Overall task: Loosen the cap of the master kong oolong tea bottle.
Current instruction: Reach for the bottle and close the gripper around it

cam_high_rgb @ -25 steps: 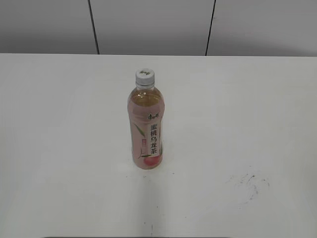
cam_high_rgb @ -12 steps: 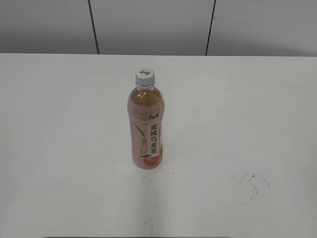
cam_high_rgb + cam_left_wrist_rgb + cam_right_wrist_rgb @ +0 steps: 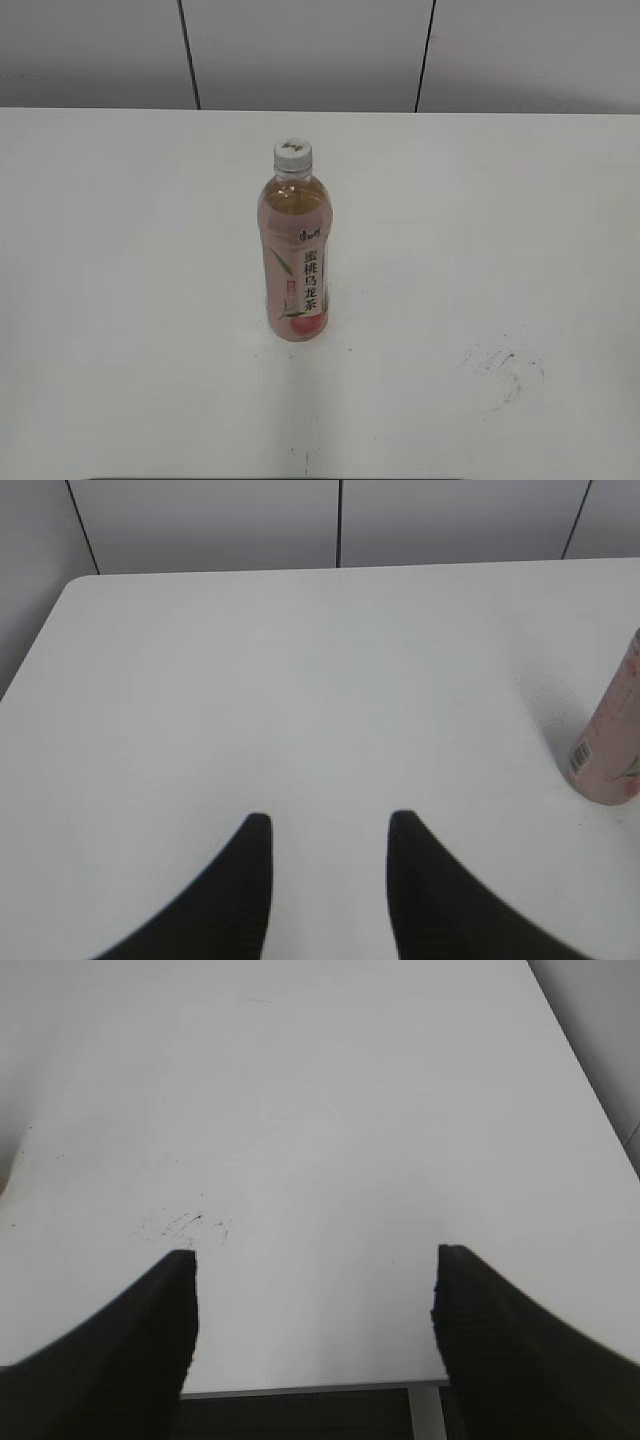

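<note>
White table (image 3: 120,300), grey panelled wall (image 3: 300,50) behind, dark scuffs (image 3: 503,365) front right. Master kong oolong tea bottle (image 3: 296,262) stands upright mid-table, cap (image 3: 292,153) on. Left gripper (image 3: 330,825) and right gripper (image 3: 315,1260) hover, jaws released, grasping nothing.

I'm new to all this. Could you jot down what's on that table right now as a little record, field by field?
bottle: master kong oolong tea bottle, upright on the white table, amber tea inside, pink label
cap: white cap on the bottle's neck, nothing touching it
left claw: left claw open, empty, over bare table; bottle at the right edge of its view
right claw: right claw wide open, empty, near the table's front edge
marks: dark scuff marks on the table, right of the bottle
</note>
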Motion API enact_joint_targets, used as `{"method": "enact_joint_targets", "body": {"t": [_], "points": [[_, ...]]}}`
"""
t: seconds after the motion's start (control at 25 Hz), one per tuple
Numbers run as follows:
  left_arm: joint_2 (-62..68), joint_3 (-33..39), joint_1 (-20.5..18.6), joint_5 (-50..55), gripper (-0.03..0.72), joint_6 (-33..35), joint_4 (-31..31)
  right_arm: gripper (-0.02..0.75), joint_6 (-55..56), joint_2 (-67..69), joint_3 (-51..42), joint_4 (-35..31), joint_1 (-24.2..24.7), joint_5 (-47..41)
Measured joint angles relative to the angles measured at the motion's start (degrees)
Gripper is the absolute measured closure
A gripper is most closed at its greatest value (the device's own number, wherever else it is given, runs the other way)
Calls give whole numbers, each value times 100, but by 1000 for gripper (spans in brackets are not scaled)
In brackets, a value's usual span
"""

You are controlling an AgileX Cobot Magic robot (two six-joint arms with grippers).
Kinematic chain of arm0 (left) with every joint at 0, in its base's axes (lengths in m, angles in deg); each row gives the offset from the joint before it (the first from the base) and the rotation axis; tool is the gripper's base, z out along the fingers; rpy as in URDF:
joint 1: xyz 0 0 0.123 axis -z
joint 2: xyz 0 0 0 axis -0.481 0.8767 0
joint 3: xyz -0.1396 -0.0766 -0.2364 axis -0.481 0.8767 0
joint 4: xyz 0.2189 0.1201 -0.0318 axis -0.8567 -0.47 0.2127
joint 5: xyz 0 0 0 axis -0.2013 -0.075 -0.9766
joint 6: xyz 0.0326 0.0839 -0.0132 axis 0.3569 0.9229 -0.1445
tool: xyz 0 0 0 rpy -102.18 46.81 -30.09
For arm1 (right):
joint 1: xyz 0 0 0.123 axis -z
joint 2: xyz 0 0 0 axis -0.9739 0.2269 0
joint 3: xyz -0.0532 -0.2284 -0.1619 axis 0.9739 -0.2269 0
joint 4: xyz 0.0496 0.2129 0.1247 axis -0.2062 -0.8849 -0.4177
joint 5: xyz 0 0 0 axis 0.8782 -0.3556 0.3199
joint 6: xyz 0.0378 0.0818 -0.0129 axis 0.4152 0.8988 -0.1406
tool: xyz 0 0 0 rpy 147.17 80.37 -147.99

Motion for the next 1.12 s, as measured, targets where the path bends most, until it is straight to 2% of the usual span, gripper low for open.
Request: {"method": "enact_joint_targets", "body": {"t": [1.12], "points": [[0,0,0,0,449,0,6,183,1,0,0,0,0,0]]}}
